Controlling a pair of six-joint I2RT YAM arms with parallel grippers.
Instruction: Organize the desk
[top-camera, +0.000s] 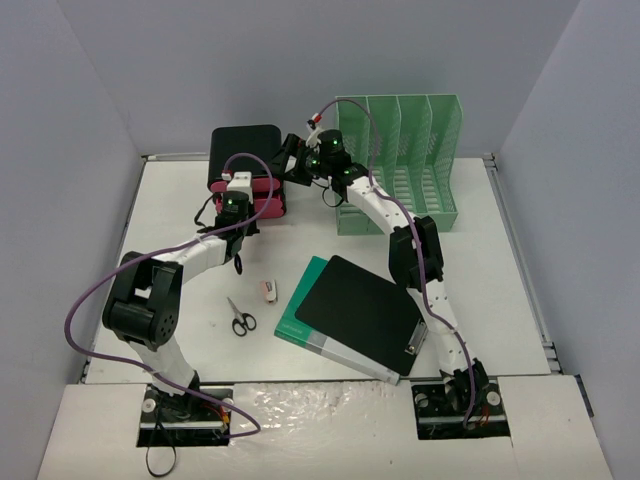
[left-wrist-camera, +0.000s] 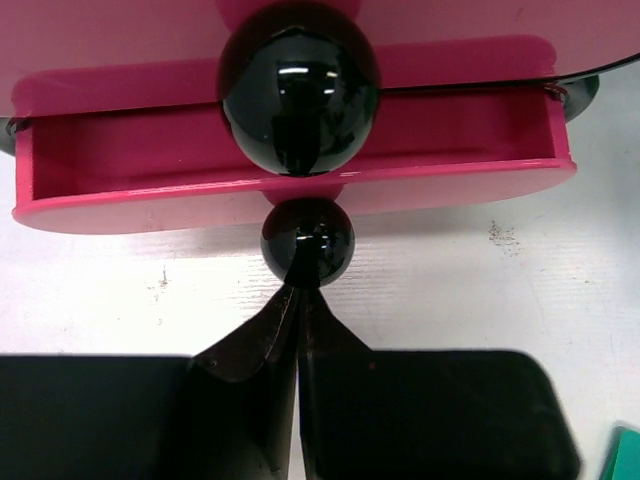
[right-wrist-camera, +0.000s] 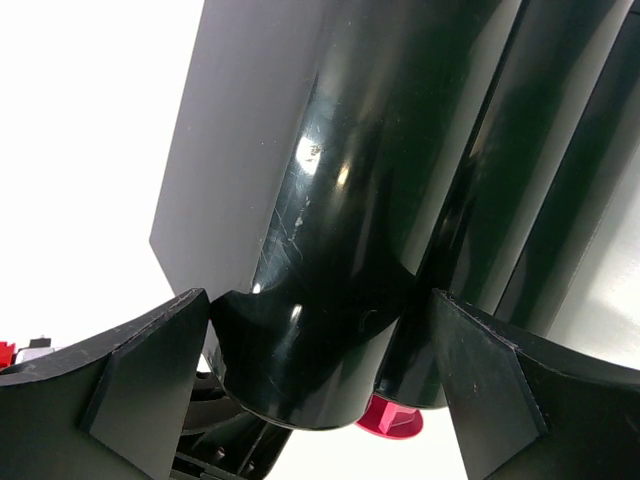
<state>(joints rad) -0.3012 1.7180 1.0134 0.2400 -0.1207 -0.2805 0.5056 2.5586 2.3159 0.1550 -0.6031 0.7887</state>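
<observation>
On the white desk (top-camera: 480, 260) a black drawer unit (top-camera: 243, 145) with pink drawers stands at the back left. In the left wrist view the lower pink drawer (left-wrist-camera: 450, 130) is pulled out, with a big black knob (left-wrist-camera: 298, 85) above it and a small black knob (left-wrist-camera: 307, 243) below. My left gripper (left-wrist-camera: 298, 292) is shut, its tips touching the small knob; whether they pinch it is hidden. My right gripper (right-wrist-camera: 320, 300) straddles the unit's glossy black rounded corner (right-wrist-camera: 330, 200), with a finger pressed against each side. From above, the right gripper (top-camera: 295, 160) sits at the unit's right side.
A green file rack (top-camera: 400, 160) stands at the back right, close to my right arm. A black clipboard (top-camera: 360, 310) lies on a teal folder (top-camera: 300, 315) near the front middle. Scissors (top-camera: 240, 318) and a small white and pink item (top-camera: 269, 291) lie left of them.
</observation>
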